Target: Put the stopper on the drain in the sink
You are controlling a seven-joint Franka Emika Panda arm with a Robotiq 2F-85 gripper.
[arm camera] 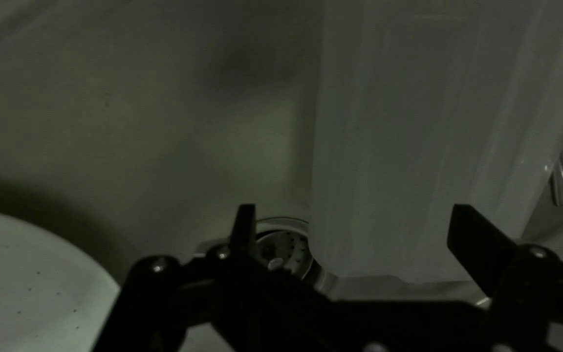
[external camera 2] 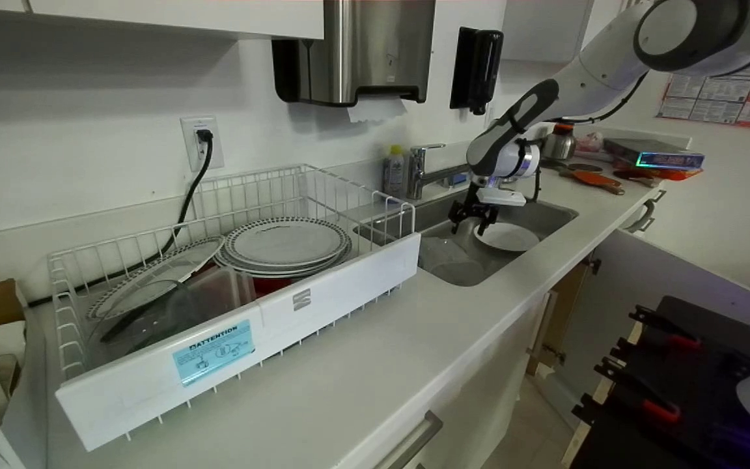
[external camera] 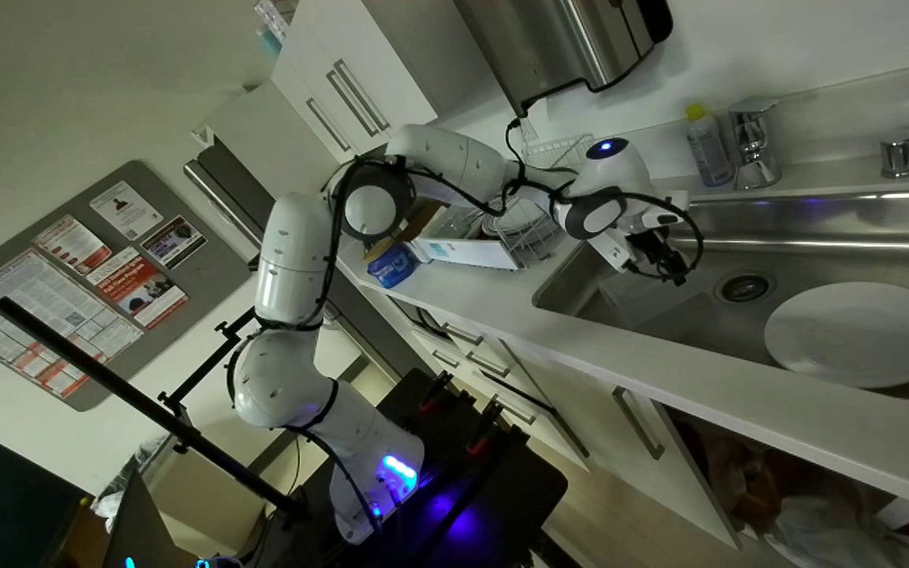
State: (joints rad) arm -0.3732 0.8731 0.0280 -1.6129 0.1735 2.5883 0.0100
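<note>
My gripper [external camera: 669,267] is low over the steel sink [external camera: 695,319], close to the drain [external camera: 745,288]. In the wrist view its fingers [arm camera: 353,217] are wide apart with nothing held. There the drain [arm camera: 289,252] shows beside and partly behind one finger. A perforated metal disc with a pale knob sits in it; I cannot tell whether this is the stopper. A small grey edge [arm camera: 208,246] shows left of that finger, mostly hidden. No separate stopper is clearly visible. In an exterior view the gripper [external camera 2: 471,221] hangs above the sink [external camera 2: 495,266].
A white plate [external camera: 861,335] lies in the sink near the drain. A translucent plastic container [arm camera: 408,146] lies on the drain's other side, also visible in an exterior view [external camera 2: 446,253]. A faucet [external camera 2: 419,172] and bottle [external camera 2: 393,170] stand behind; a dish rack [external camera 2: 342,296] stands beside.
</note>
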